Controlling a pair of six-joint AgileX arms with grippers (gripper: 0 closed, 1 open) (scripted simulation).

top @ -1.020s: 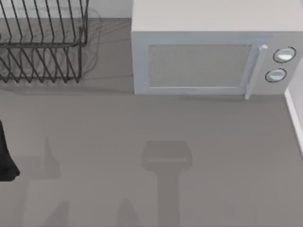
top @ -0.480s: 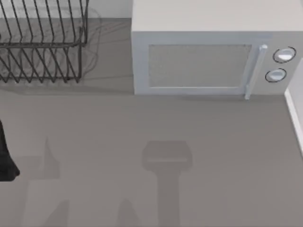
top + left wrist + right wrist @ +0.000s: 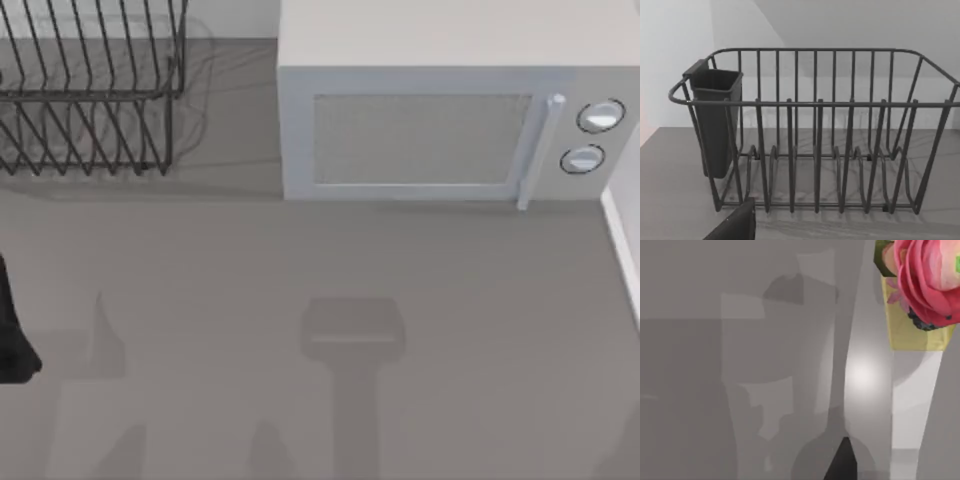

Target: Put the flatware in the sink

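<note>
grey counter (image 3: 300, 260) | dish rack (image 3: 90, 90) | microwave (image 3: 450, 110) | left arm (image 3: 12, 330) at left edge

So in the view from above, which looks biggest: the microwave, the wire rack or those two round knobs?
1. Microwave.
2. Rack, though the picture's edge cuts it off.
3. The two knobs, smallest; they look about alike.

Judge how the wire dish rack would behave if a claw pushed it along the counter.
The wire dish rack is thin open wire, so probably light and easy to slide. Its welded grid looks stiff, unlikely to flex. The dark utensil cup hanging on one end may weight that side slightly, so a push there might swing it round.
</note>
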